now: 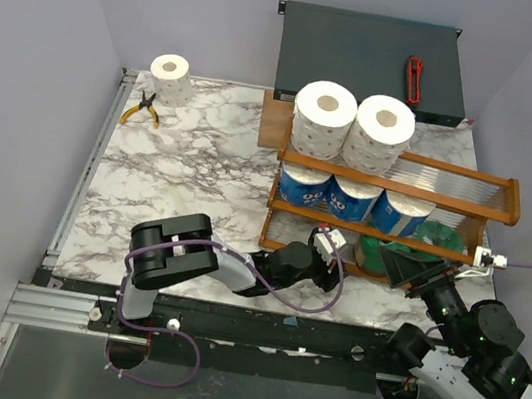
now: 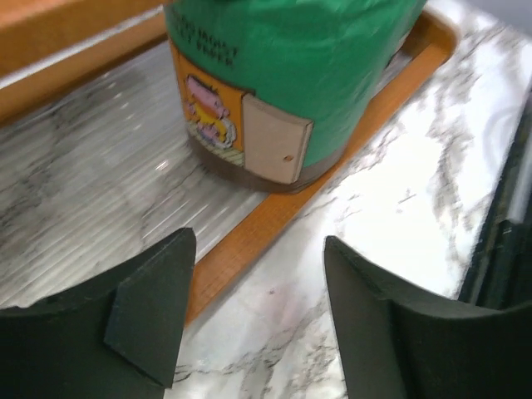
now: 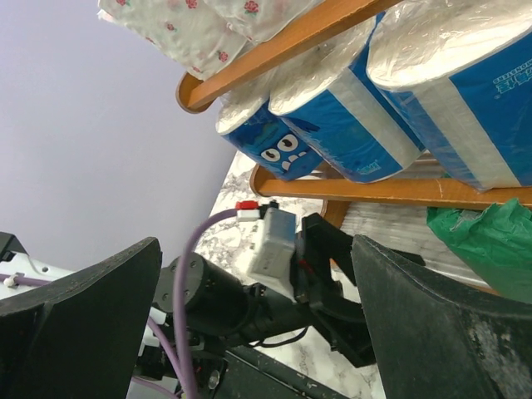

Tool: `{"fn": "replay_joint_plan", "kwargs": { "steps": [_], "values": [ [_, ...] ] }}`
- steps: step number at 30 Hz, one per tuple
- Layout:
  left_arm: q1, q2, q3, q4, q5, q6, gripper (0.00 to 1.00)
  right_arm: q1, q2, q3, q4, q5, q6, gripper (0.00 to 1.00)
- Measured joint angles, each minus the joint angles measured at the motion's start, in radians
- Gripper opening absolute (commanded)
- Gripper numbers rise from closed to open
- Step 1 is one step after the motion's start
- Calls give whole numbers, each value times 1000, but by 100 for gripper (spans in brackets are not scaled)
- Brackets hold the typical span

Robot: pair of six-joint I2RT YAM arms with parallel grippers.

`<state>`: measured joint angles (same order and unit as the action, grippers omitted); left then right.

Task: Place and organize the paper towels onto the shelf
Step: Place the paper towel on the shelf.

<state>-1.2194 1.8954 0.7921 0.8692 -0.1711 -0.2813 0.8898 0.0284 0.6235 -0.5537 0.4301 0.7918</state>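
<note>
Just in front of the shelf (image 1: 401, 180), at its bottom rail: left claw (image 2: 258, 307), spread apart, gripping nothing. Beside it, toward the shelf's right end: right claw (image 3: 258, 324), spread fully, likewise bare. On the shelf's bottom tier, just beyond the left claw: a green-wrapped roll (image 2: 316, 75), standing on the ribbed plastic (orange label facing out). On the middle tier: three blue-wrapped rolls (image 1: 352, 198), side by side. On the top tier: two white rolls (image 1: 351, 122), touching. Well left of the shelf, at the far corner of the table (image 1: 190, 167): one lone white roll (image 1: 169, 78), upright, pliers (image 1: 141, 111) just beside. Behind the shelf: a dark box (image 1: 369, 59).
</note>
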Motion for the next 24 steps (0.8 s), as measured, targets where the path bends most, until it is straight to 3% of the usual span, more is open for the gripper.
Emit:
{"fn": "replay_joint_plan", "kwargs": {
  "steps": [2,3,10,24],
  "values": [
    [-3,-16,-22,50,8,2,29,0,0,0,2,0,0,100],
    [-4,-19,-27,68,14,6,23,0,0,0,3,0,0,100],
    [-13,-19,-21,157,125,21,0,0,-2,0,6,-1,0,100],
    [-13,64,131,124,284,24,0,0,-2,-1,6,-1,-6,100]
  ]
}}
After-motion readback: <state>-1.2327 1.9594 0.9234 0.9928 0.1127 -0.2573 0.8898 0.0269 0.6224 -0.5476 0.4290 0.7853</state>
